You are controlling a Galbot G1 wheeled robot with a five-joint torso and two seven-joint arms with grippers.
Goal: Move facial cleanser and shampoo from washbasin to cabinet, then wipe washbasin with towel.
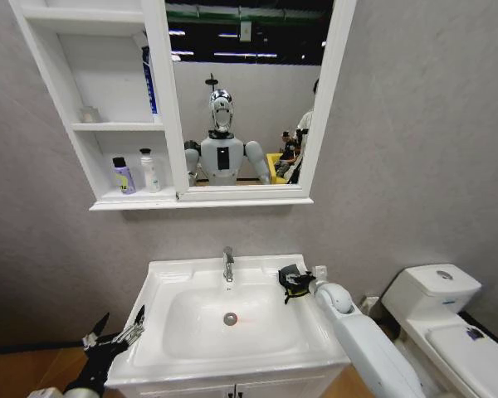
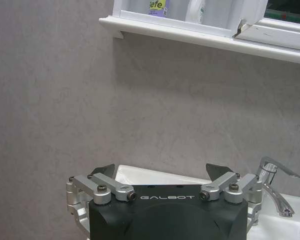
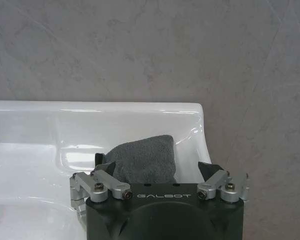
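Head view showed my right gripper (image 1: 292, 282) at the back right corner of the washbasin (image 1: 170, 274), its fingers spread to either side of the dark towel (image 3: 142, 161) lying on the rim there. They had not yet closed on the cloth. My left gripper (image 1: 116, 332) hung off the washbasin's front left corner, fingers apart and empty. Two bottles (image 1: 138, 173) stood on the bottom shelf of the cabinet (image 1: 108, 126), so I judged the moving done and the wiping step begun. Next called for a firm pinch on the towel, then a sweep across the bowl.
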